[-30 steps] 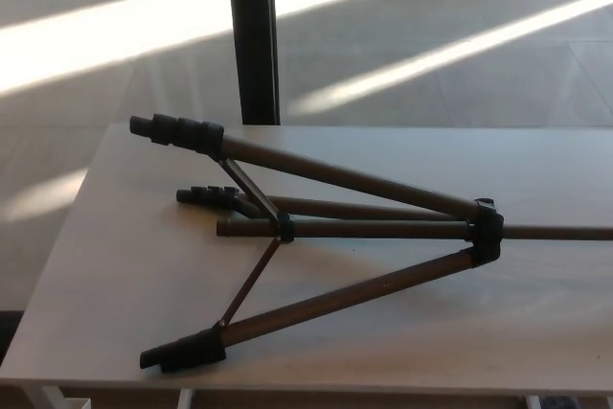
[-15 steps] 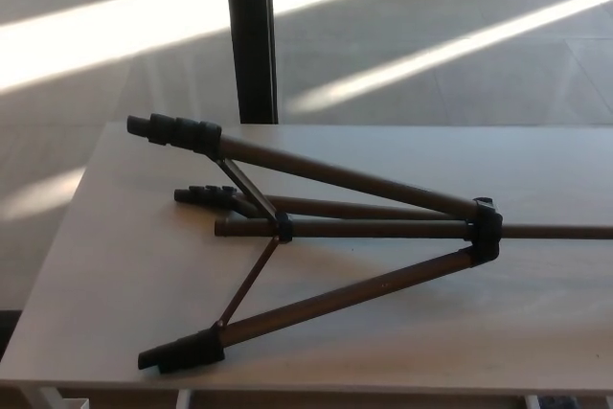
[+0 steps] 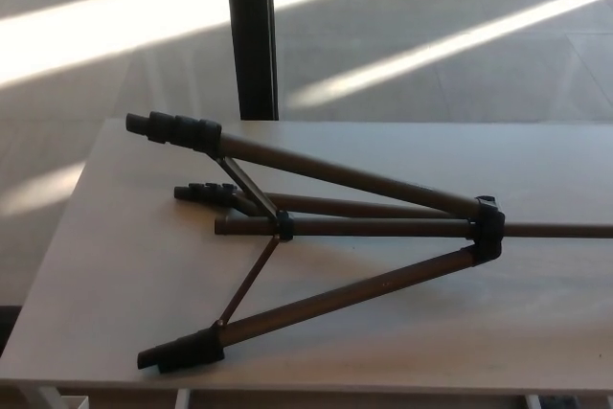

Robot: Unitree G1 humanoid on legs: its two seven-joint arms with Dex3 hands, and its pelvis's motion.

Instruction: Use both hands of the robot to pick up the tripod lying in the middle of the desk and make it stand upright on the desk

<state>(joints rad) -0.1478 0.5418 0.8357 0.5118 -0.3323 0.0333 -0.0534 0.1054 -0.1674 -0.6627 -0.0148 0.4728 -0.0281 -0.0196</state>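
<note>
Head view. The tripod (image 3: 345,227) lies on its side across the middle of the pale bench (image 3: 105,265), its three legs spread in a fan toward the robot's left. The black hub (image 3: 487,227) where the legs join sits toward the right of the bench, and the centre column (image 3: 565,231) runs from it off the right edge of the picture. The far leg ends in a black ribbed foot (image 3: 172,128) near the back left corner of the bench; the near leg ends in a similar foot (image 3: 180,351) close to the front edge; the third foot (image 3: 203,193) lies between them. Thin braces (image 3: 251,278) link the legs to a collar on the central tube.

Neither robot hand appears in the picture, so no position of the tripod relative to a robot hand can be given, and whether either is open, closed or gripping cannot be told.

Behind the bench, a dark upright post (image 3: 251,31) rises from a floor (image 3: 431,26) crossed by bright bands of sunlight.

Compared with the view half a second earlier, the whole scene sits a touch differently in the picture, a slight shift of the camera; the tripod rests in the same pose on the bench.
</note>
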